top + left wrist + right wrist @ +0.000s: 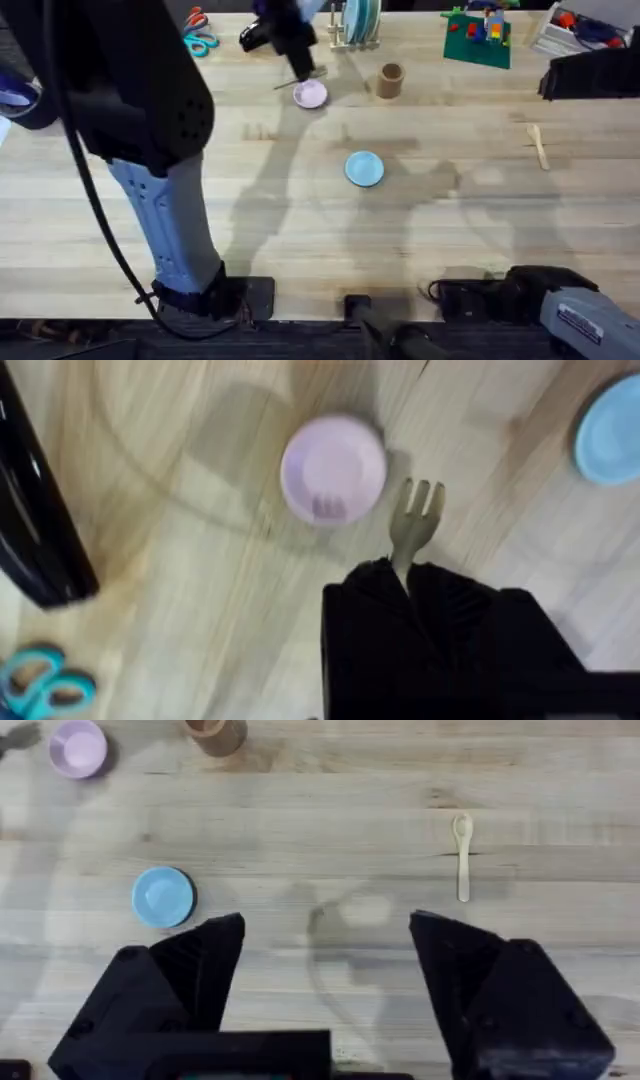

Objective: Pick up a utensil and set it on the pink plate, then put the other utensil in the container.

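My left gripper (302, 66) reaches to the far side of the table and is shut on the handle of the pale wooden fork (415, 520). The fork's tines hang just beside the rim of the pink plate (333, 468), above the table. In the overhead view the pink plate (310, 95) lies right under that gripper. The tan container (390, 80) stands upright to the plate's right. The round-ended wooden utensil (540, 146) lies flat on the table at the right. My right gripper (325, 960) is open, held high at the far right, with that utensil (462, 855) ahead of it.
A light-blue plate (364, 168) lies mid-table. Teal scissors (200, 42) lie at the back left, a dish rack (357, 25) and a green brick plate (478, 35) along the back edge. My right gripper is at the far right.
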Robot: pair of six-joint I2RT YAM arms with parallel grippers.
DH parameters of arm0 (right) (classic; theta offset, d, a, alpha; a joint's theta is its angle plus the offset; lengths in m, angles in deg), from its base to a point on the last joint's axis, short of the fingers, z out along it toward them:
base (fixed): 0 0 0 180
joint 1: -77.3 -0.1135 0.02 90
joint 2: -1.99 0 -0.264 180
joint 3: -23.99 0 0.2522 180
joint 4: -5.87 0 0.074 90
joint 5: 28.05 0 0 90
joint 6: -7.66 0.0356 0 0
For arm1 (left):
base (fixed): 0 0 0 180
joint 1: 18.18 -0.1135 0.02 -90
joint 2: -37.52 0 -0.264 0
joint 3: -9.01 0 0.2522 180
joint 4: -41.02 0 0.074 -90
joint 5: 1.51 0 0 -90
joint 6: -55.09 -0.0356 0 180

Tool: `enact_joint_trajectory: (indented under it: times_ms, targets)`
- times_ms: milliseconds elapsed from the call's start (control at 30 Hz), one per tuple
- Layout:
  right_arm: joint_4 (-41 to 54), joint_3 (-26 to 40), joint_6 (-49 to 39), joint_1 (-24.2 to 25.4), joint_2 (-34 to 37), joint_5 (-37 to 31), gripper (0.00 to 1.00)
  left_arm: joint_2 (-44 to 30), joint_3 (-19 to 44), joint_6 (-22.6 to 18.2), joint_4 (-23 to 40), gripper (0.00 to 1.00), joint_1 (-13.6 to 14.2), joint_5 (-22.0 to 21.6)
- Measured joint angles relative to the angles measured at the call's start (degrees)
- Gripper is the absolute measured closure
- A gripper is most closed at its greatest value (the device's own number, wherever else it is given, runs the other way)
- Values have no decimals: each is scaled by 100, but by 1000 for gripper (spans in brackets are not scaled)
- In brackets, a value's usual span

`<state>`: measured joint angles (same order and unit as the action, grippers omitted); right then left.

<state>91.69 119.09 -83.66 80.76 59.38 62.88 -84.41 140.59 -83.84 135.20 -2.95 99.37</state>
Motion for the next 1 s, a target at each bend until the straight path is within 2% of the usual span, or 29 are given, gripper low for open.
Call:
enact_joint_trajectory:
  times_ms: [100,267,733,1000]
  targets:
    - [0,0,0,0,1,0,8,0,0,81,-238,957,239,-14]
    - [0,0,0,0,-1,0,7,0,0,207,-585,957,380,-16]
    - [0,0,0,0,-1,0,7,-29,4,311,-913,957,269,-20]
    - [0,0,0,0,-1,0,7,-544,11,311,-952,957,199,-27]
